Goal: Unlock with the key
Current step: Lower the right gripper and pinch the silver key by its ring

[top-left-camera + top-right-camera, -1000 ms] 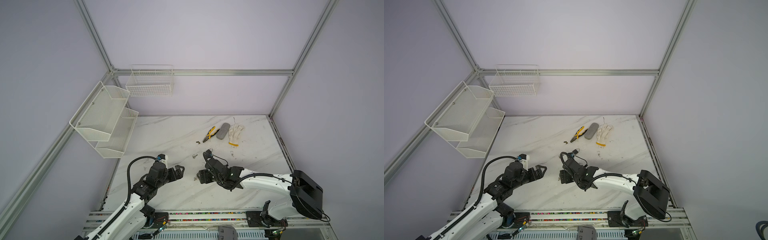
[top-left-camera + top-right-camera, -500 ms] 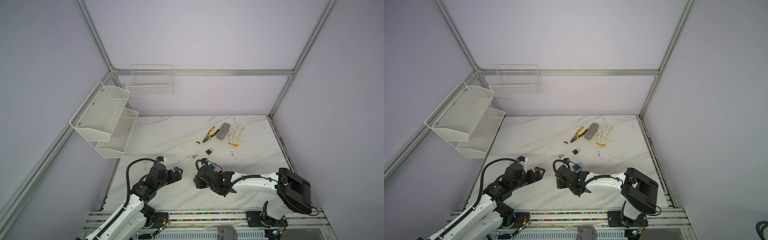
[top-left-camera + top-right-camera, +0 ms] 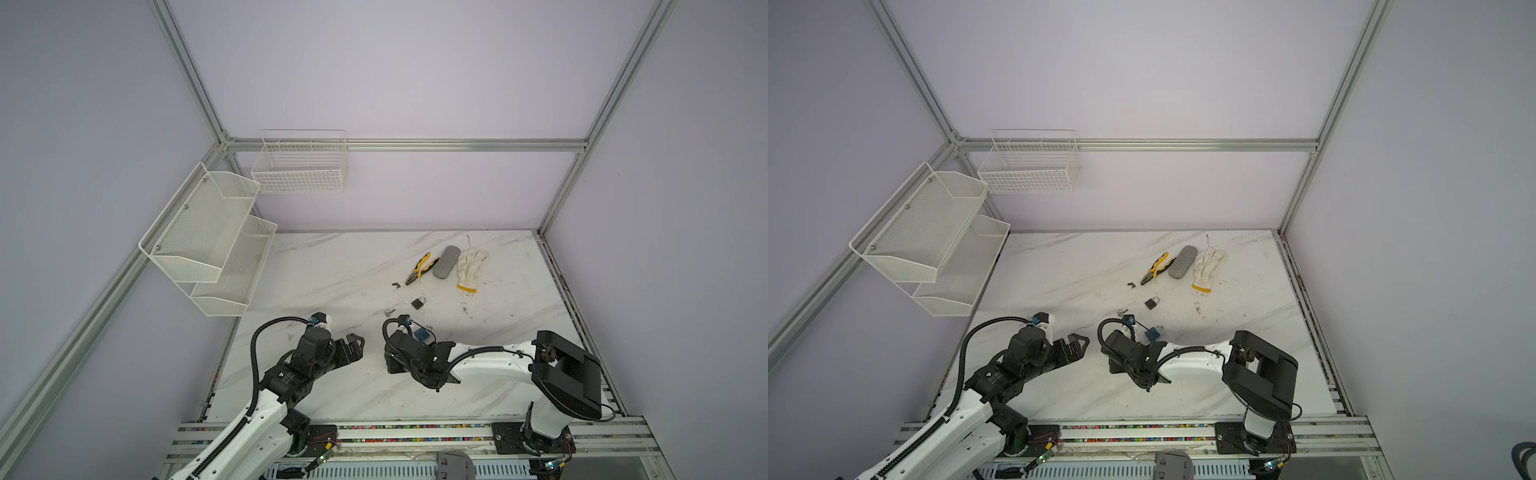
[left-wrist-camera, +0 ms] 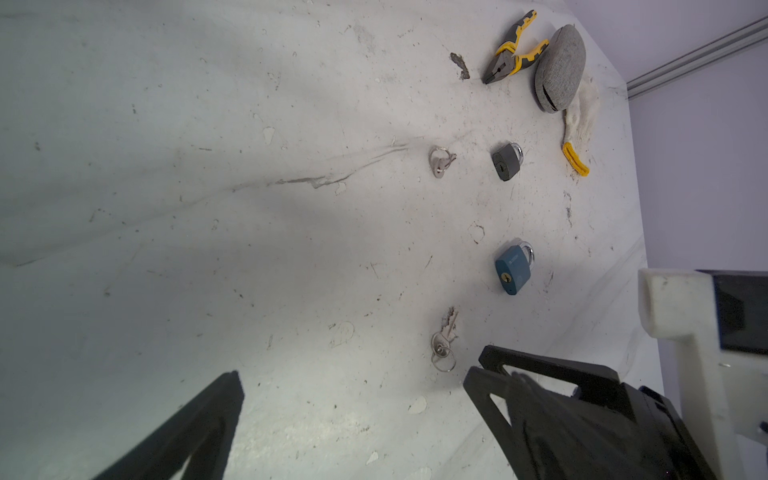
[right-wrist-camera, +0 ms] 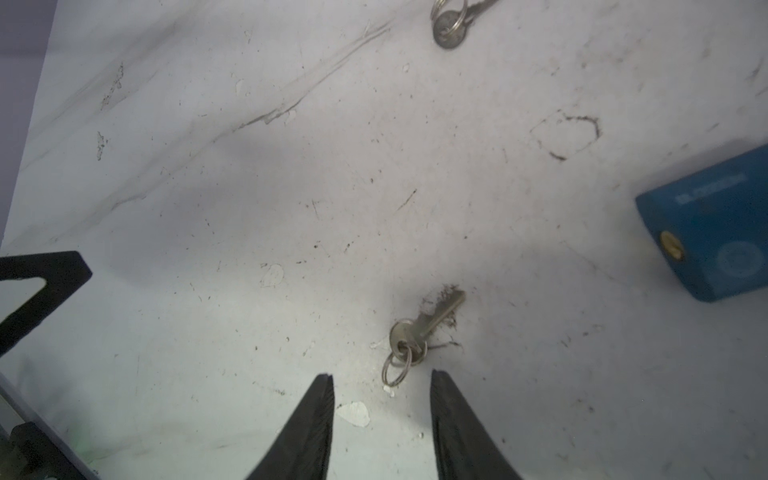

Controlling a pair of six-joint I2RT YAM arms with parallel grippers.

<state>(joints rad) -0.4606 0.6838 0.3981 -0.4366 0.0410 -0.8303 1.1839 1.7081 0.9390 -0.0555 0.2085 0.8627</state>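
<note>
A silver key on a ring (image 5: 419, 332) lies flat on the marble table, just beyond the tips of my right gripper (image 5: 382, 376). Its jaws stand partly open with nothing between them. The same key (image 4: 444, 348) shows in the left wrist view; in both top views the right wrist hides it. A blue padlock (image 5: 715, 232) (image 3: 420, 333) (image 3: 1153, 333) lies a little past the key, keyhole facing my grippers. My left gripper (image 4: 353, 378) (image 3: 357, 345) hovers wide open and empty, left of the key.
A second ringed key (image 4: 439, 161) and a dark grey padlock (image 4: 507, 161) lie further back. Yellow-handled pliers (image 3: 420, 268), a grey pouch (image 3: 446, 262) and a white glove (image 3: 471, 266) sit at the back. White mesh shelves (image 3: 212, 237) hang on the left wall.
My right gripper has drawn back toward the front of the table, uncovering the padlocks, and its jaws have narrowed. The left arm has barely moved.
</note>
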